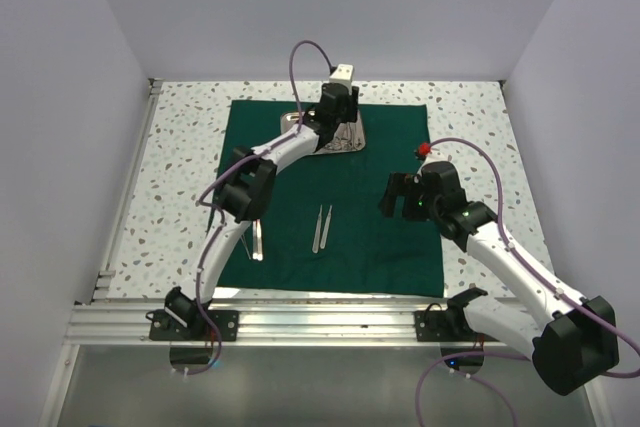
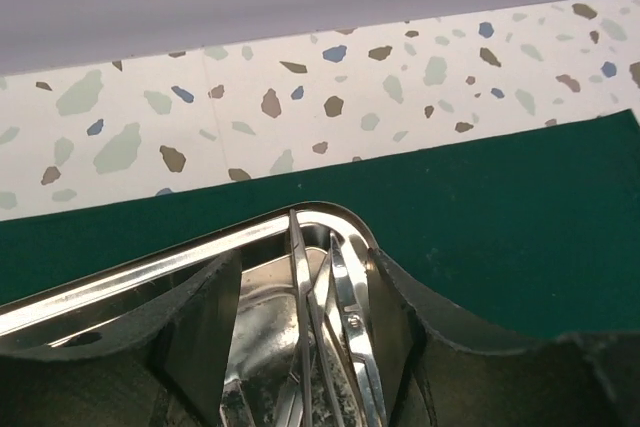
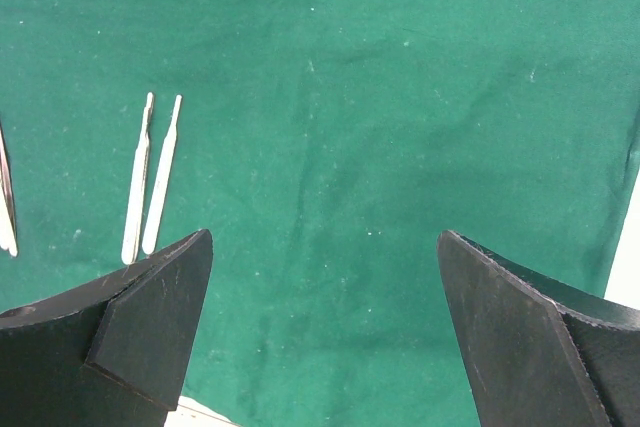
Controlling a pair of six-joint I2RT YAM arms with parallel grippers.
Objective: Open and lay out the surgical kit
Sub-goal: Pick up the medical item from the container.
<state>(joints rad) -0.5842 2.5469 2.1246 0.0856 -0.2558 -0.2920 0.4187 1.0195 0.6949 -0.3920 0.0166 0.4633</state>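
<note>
The worktop (image 1: 180,147) is white, speckled with grey, brown and blue chips, and the flecks show most clearly in the left wrist view. Plain pale walls (image 1: 60,97) close it in on the left, far and right sides. A silver slotted rail (image 1: 320,322) runs along its near edge — a thinner metal strip (image 1: 126,192) follows its left edge.

Bright, even light floods the scene; the steel tray (image 2: 150,272) mirrors glare, the green cloth (image 1: 380,237) carries only faint shadows, and the close-up fingers (image 2: 470,377) look soft.
</note>
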